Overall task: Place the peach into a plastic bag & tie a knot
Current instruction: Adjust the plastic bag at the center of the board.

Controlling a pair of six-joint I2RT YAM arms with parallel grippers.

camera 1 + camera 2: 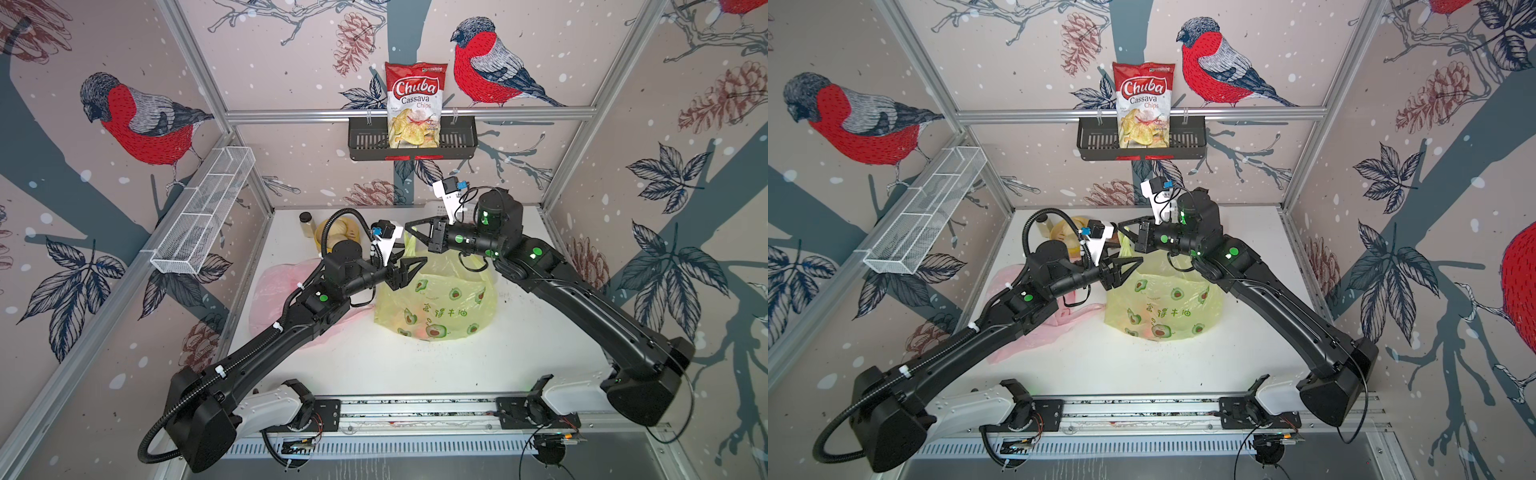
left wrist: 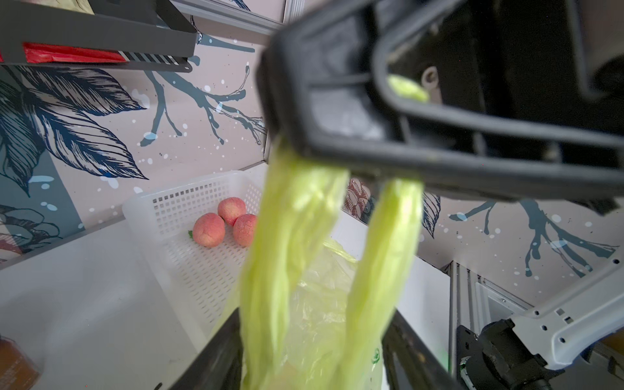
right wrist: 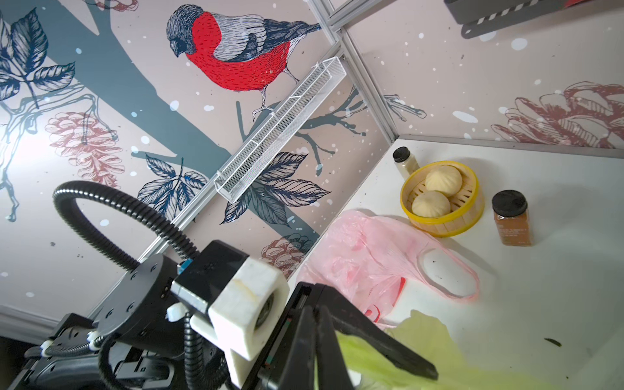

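Left wrist view shows us the right gripper pinching the handles of the bag, with the left gripper spread around them. One peach sits inside the bag; three more peaches lie in the basket.

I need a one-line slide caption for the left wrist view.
Right gripper holds the yellow-green bag by its handles; three peaches lie in the white basket beyond.

Up top, both top views hang high over the worktop's front edge, looking down and back, wide enough for the whole surface. Left wrist camera: right up close on the yellow-green bag handles, peach basket beyond. Right wrist camera looks past the left wrist camera to the pink bag and bun steamer by the far left corner, and both top views catch those too.
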